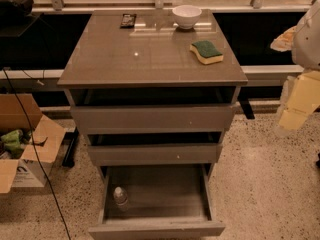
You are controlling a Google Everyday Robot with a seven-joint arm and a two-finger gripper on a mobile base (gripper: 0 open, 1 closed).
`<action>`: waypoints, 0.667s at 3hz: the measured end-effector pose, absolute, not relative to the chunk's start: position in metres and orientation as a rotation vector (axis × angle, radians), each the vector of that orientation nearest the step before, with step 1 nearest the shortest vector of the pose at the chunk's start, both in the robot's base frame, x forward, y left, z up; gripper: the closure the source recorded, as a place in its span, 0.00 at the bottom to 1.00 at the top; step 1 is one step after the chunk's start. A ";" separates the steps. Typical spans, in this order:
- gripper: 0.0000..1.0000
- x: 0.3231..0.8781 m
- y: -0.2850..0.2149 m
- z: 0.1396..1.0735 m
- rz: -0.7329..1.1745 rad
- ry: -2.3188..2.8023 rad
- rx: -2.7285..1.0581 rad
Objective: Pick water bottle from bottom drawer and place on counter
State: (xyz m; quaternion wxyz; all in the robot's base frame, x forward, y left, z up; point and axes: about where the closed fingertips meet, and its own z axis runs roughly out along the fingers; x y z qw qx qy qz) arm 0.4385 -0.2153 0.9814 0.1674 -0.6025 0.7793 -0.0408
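The water bottle (120, 198) is a small clear bottle with a white cap. It lies in the front left corner of the open bottom drawer (155, 229). The two shallower drawers above are slightly pulled out. The glossy grey-brown counter (145, 54) tops the cabinet. My gripper (299, 106) is at the right edge of the camera view, beside the cabinet above the height of the counter. It is well away from the bottle and holds nothing that I can see.
On the counter are a white bowl (186, 16) at the back, a green and yellow sponge (206, 52) at the right and a dark flat object (128, 20) at the back left. An open cardboard box (25, 144) and a black cable (35, 154) are on the floor at the left.
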 end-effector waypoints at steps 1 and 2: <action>0.00 0.439 -0.212 0.978 -0.105 2.210 -1.719; 0.00 0.441 -0.193 0.956 -0.038 2.169 -1.751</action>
